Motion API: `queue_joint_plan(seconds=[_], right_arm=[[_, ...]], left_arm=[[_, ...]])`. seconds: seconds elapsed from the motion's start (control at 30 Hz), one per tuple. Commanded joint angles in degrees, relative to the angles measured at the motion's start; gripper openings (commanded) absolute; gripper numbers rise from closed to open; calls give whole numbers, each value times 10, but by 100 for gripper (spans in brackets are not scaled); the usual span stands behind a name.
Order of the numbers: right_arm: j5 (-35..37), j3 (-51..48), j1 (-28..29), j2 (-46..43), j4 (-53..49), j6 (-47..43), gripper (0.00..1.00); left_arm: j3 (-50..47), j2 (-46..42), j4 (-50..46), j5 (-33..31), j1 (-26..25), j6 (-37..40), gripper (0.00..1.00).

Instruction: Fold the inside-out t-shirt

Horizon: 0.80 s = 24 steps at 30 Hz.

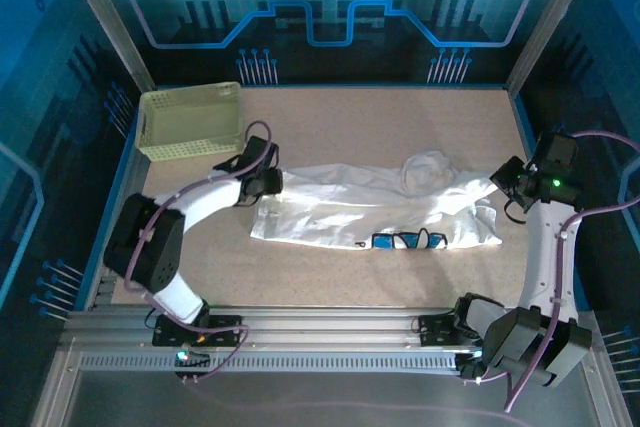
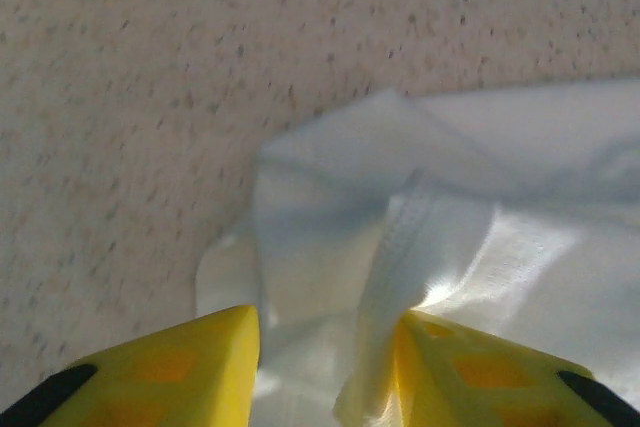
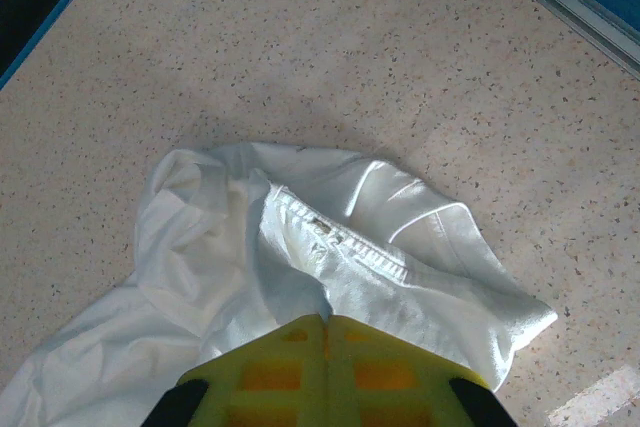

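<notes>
The t-shirt (image 1: 340, 209) is lying rumpled on the bench (image 1: 400, 117), stretching from the left jaws to the right jaws; the left jaws are standing apart, straddling a hem fold without pinching it; the right jaws are pressing together on bunched cloth at their tips; any pull now is likely risking the left end slipping free, or several layers dragging askew

Blue light tints the walls (image 1: 60, 97) of the dim cell; the table (image 1: 400, 117) glows pale. The left wrist view is blurred throughout, and glare burns the shirt (image 2: 520, 257) beside soft-edged yellow fingers (image 2: 200, 357). The right wrist view is sharper, with a soft shadow beyond the cloth.
</notes>
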Motion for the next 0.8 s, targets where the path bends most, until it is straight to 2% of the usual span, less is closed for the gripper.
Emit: queue_joint_plan(seconds=[0.0,0.13,0.23,0.3,0.37,0.43,0.5,0.6,0.67,0.77], right_arm=[[-9,1,-11,-1,4,-4,0],[-10,5,-11,-1,0,-8,0],[-12,4,-11,-1,0,-7,0],[-15,4,-11,-1,1,-7,0],[-17,3,-11,-1,1,-7,0],[-18,1,-11,-2,3,-6,0],[-19,-1,-11,-2,3,-6,0],[-22,-1,-11,-1,6,-6,0],[-24,-1,-11,-1,5,-6,0],[-26,-2,-10,-3,6,-4,0]], left_arm=[[58,62,-23,29,20,15,37],[114,106,-55,26,47,9,39],[133,102,-83,25,65,-1,42],[127,73,-94,20,64,-6,52],[107,20,-109,13,61,-29,65],[72,-38,-114,23,58,-60,72],[41,-90,-121,37,51,-79,72],[14,-133,-154,10,6,-84,71],[-2,-139,-162,3,-29,-91,69],[-12,-109,-156,10,-52,-97,64]])
